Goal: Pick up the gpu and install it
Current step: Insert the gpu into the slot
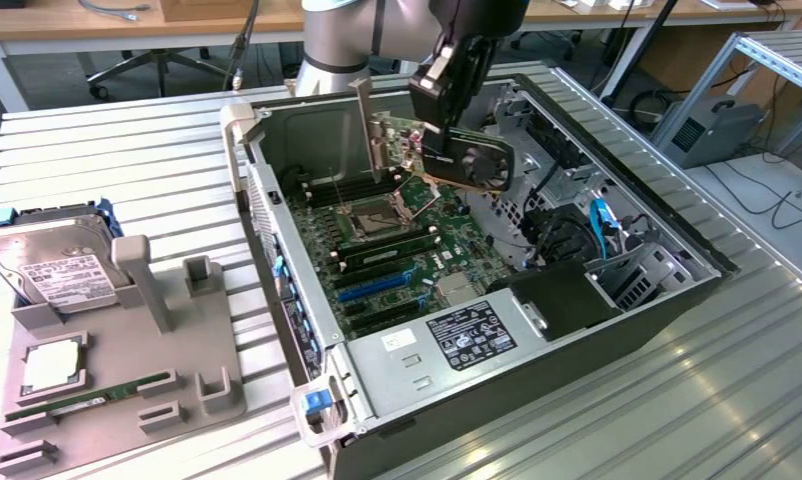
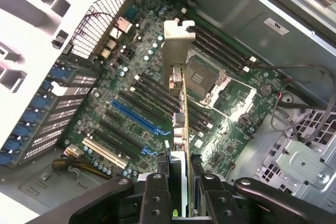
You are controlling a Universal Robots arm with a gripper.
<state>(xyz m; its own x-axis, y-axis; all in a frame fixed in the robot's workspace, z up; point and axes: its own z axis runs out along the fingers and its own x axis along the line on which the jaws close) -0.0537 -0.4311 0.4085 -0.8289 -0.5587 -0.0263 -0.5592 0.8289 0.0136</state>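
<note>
My gripper (image 1: 437, 118) hangs over the open computer case (image 1: 284, 300), shut on the gpu (image 1: 457, 158). The card is a green board with a black cooler block, and its long silver bracket (image 1: 370, 128) stands upright. In the wrist view the gpu (image 2: 181, 124) runs edge-on out from between my fingers (image 2: 156, 195), its bracket (image 2: 176, 45) at the far end. My gripper (image 2: 182, 198) clamps the card's middle. The card floats above the board, apart from it. A long blue slot (image 2: 137, 116) lies beside the card's line.
A grey fixture (image 1: 134, 350) at the exterior view's left holds a hard drive (image 1: 54, 268), a processor (image 1: 52, 365) and a RAM stick (image 1: 74, 402). Inside the case are a silver power supply (image 1: 471, 335), a drive cage (image 1: 635, 275) and loose cables (image 1: 599, 225).
</note>
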